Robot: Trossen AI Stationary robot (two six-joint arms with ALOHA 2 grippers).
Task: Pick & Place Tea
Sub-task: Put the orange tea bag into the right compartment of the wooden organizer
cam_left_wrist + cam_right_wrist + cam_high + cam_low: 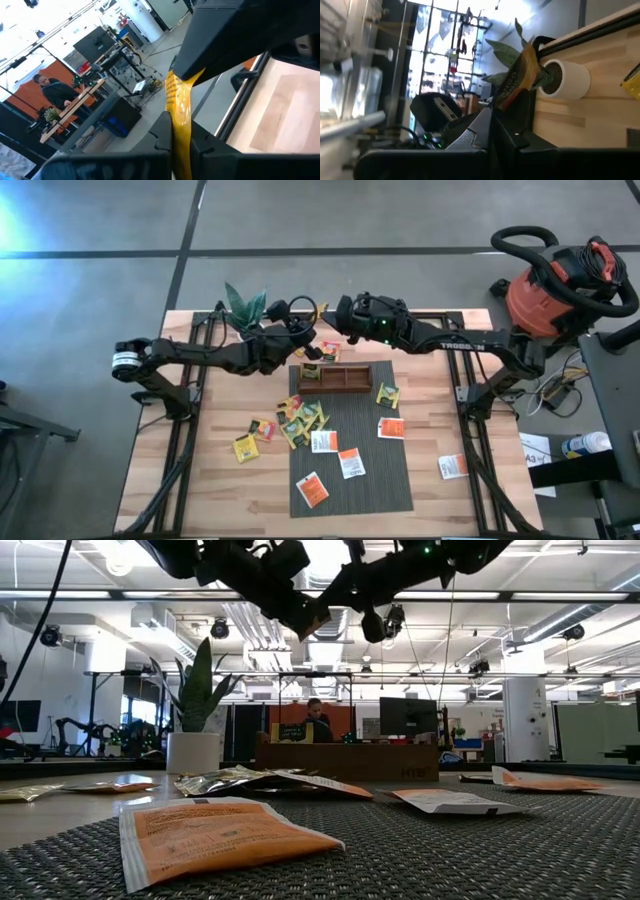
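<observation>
Both grippers meet high above the table's far middle, over the wooden tray (335, 377). One yellow tea sachet (179, 100) spans between them. My left gripper (181, 135) comes from the table's left and is shut on one end. My right gripper (492, 117) comes from the right and is shut on the other end. In the low view the sachet (315, 620) shows as a small tan tab between the two dark grippers. Several other sachets, yellow, green (300, 420) and white-orange (350, 463), lie flat on the grey mat (385, 480) and the wood. My left gripper pinches the yellow sachet's near end (181, 127) between its two fingers, lifted clear of the table. The sachet runs straight on from the fingers to the other gripper. My right gripper pinches the opposite end of the sachet (512, 90) between its two fingers, coming level from the table's right. The sachet sticks out beyond the fingertips, well above the table.
A potted plant in a white pot (245, 308) stands at the far left of the table, close to the left arm. One white-orange sachet (452, 466) lies on the wood near the right edge. A red shop vacuum (560, 290) stands beyond the far right corner. A person (317, 720) sits at a desk behind.
</observation>
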